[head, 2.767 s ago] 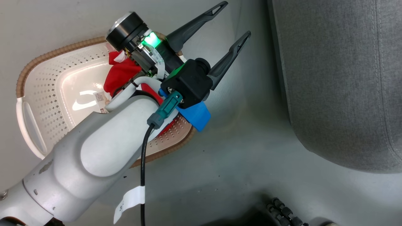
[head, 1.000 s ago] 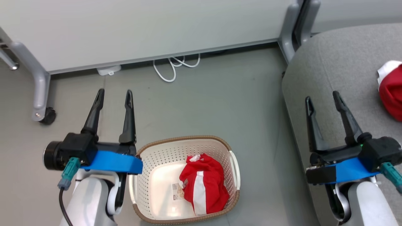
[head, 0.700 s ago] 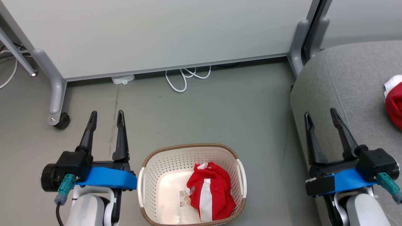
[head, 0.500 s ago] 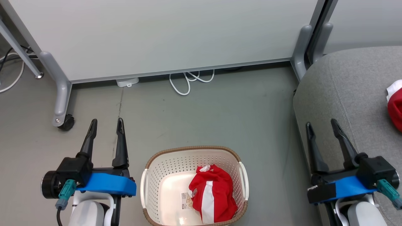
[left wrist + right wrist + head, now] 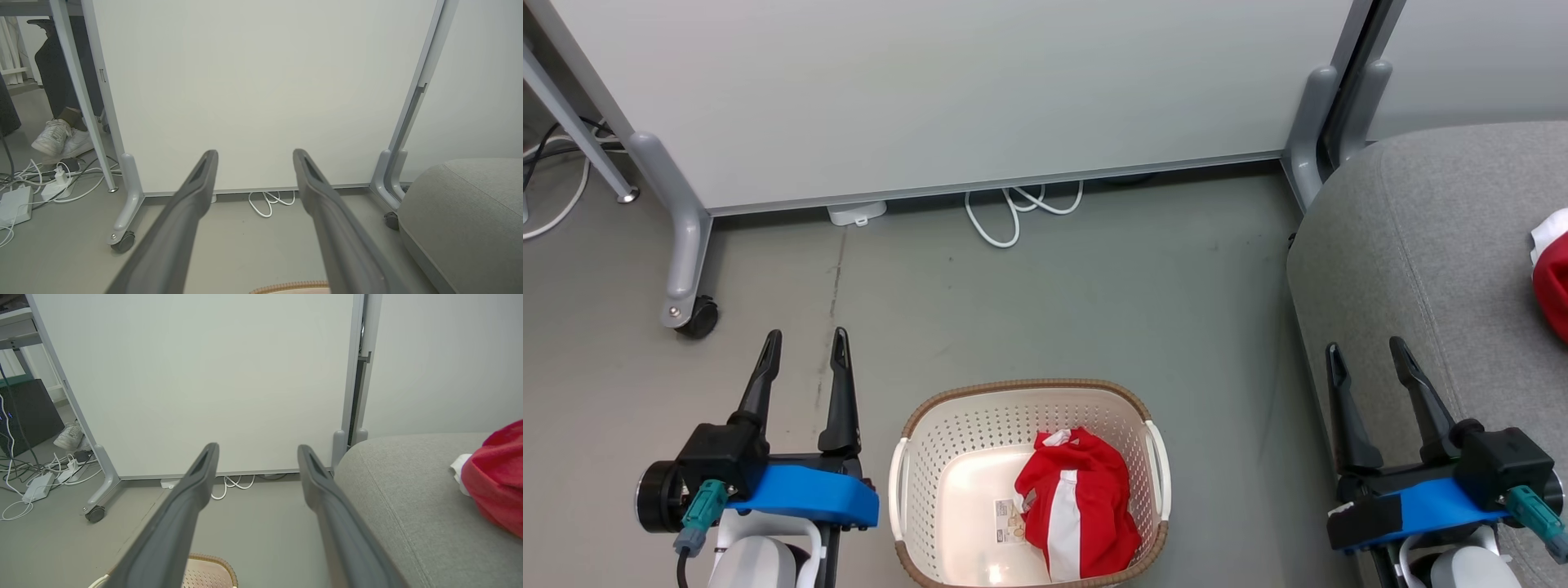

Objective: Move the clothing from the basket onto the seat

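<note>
left gripper [image 5: 806, 335] is hanging at lower left, right gripper [image 5: 1365, 345] at lower right, both 2 splayed wide and empty, fingers pointing up-frame, basket [image 5: 1021, 384] sitting between them.

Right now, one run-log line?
left tool: open, empty | right tool: open, empty | basket: red striped garment inside | sofa: second red garment on it

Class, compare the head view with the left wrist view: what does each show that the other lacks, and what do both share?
Head view, not the wrist's: red clothing in the basket, another piece on the sofa, the open right hand. Left wrist view, not the head's: a person's white shoes. Both: open left hand, basket rim, sofa, looped white cable.
</note>
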